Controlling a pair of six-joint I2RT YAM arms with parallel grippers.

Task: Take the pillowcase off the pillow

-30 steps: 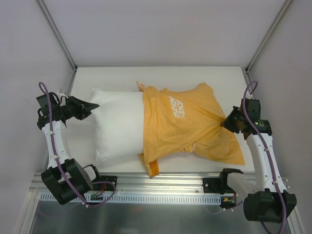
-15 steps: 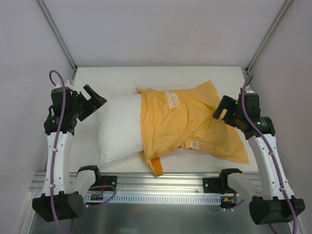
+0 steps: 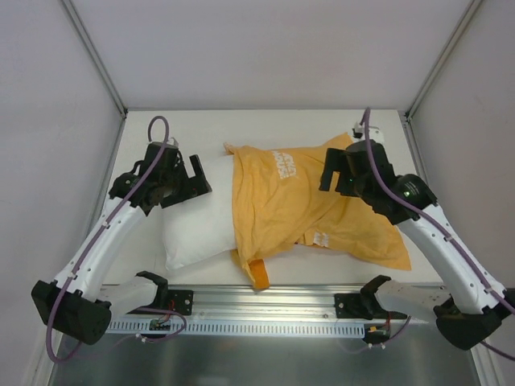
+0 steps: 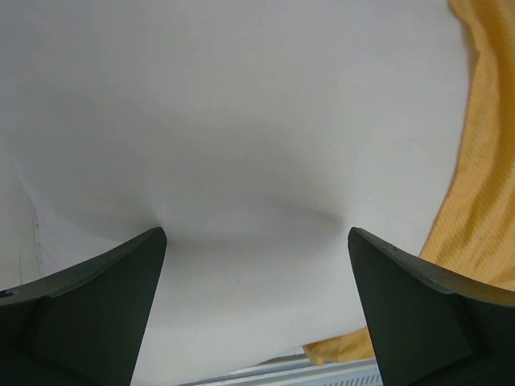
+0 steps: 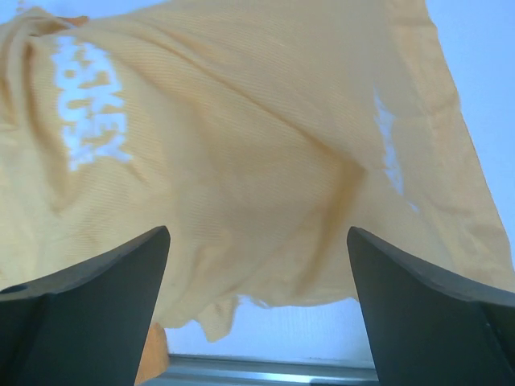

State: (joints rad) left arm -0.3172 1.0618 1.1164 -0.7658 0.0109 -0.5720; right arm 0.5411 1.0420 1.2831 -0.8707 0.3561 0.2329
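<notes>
Top external view, starting at the left of the frame: the left gripper (image 3: 198,178) is over the upper-left end of the plump plain white fabric pillow (image 3: 197,229), jaws spread wide with nothing in them. I can't tell if the tips actually touch the pillow. It lies across the middle of the flat white table (image 3: 161,129), and its left part is bare. The left wrist view backs this up. The two dark fingers (image 4: 96,310) are far apart at the bottom corners, with only smooth white pillow (image 4: 241,121) between them and a soft shaded dip right in front of the left gripper (image 4: 256,235). Moving to centre frame, the big orange-yellow fabric pillowcase (image 3: 282,209) covers the right part of the pillow, with white lettering (image 3: 286,165) near its upper edge. Its loose end lies flat and wrinkly toward the lower right, and a small orange flap (image 3: 256,273) sticks out at the bottom by the silver metal rail (image 3: 265,301). On the right, the right gripper (image 3: 327,170) is over the upper-right part of the pillowcase, also wide open and holding nothing. In the right wrist view the right gripper (image 5: 257,233) has rumpled pillowcase (image 5: 241,161) spread out below it, and the lettering (image 5: 88,108) is at upper left.
</notes>
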